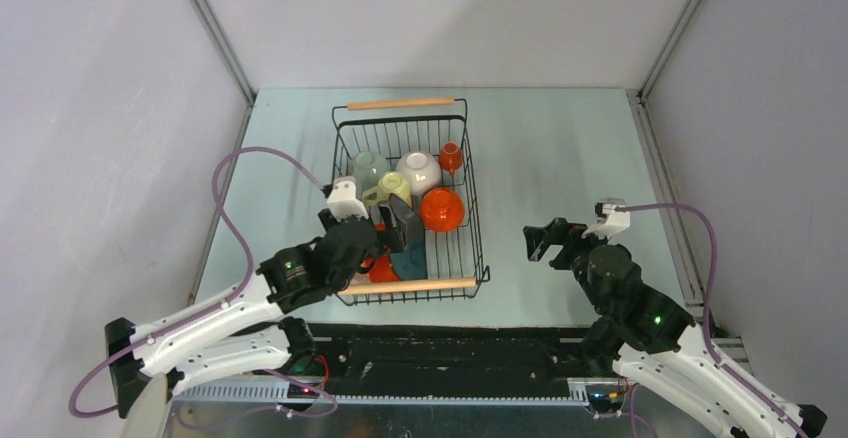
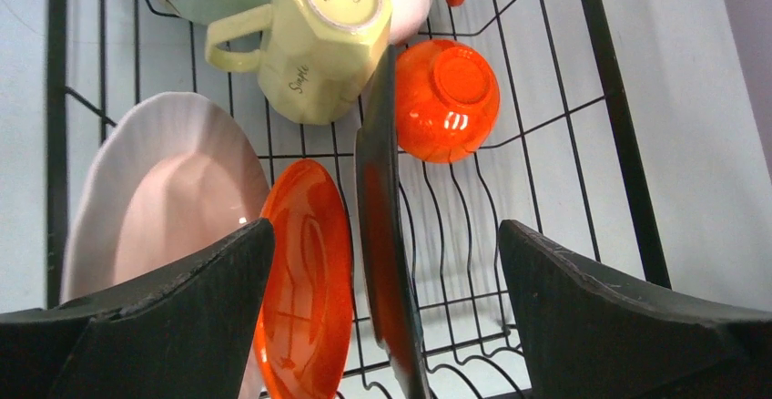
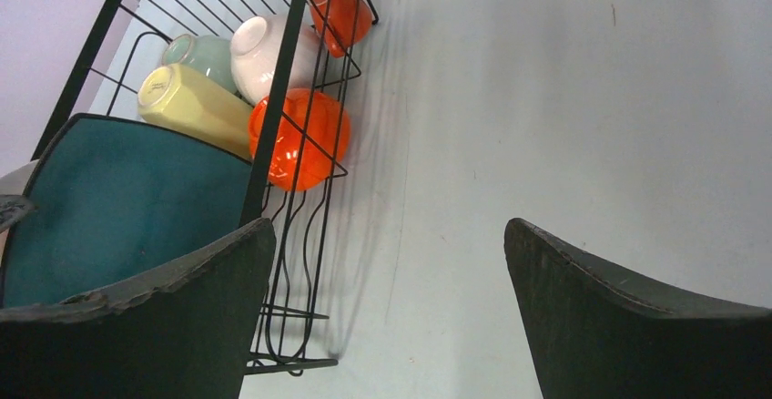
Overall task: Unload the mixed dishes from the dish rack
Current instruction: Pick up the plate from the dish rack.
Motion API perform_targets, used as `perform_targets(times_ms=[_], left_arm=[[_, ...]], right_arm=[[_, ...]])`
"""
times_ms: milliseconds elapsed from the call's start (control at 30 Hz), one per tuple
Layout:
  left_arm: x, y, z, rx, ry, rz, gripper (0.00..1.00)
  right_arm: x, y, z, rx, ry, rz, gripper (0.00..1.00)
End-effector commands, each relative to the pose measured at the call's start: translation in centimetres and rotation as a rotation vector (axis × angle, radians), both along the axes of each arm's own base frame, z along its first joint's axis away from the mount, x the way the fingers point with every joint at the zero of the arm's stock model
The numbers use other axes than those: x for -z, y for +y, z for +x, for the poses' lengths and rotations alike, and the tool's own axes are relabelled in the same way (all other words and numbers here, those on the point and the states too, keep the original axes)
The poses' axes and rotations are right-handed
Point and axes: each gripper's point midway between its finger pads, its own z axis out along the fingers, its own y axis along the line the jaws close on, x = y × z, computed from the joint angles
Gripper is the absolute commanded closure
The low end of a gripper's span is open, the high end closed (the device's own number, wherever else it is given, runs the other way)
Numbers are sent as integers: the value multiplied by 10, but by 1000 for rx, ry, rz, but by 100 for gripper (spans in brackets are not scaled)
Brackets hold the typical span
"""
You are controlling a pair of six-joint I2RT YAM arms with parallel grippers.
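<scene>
Dish rack loaded; left end effector released over teal plate; right end effector released.

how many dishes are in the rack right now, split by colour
orange: 3 - orange plate, orange bowl, orange cup
white: 2 - white bowl, white dish
pale green: 1 - green bowl
pale yellow: 1 - yellow mug
dark teal: 1 - teal plate
total: 8
</scene>
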Motion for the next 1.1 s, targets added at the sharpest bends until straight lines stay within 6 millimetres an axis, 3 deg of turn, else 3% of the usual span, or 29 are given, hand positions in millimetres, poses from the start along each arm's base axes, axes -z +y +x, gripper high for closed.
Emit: perform_targets(times_ms=[0,333,533,733,1067], left_arm=[[-10,-26,3,105,18,-70,0],[12,-25,16,50,78,5,18],[24,-25,19,29,121,31,40],[27,-24,19,32,123,49,58],[27,-28,19,56,125,55,78]], right_arm=[[-5,2,2,-6,-50,36,1],[-2,4,0,-25,-51,39,1],[0,4,0,-20,-45,39,1],[3,3,2,-9,-38,31,1],[4,3,2,-10,-37,24,0]])
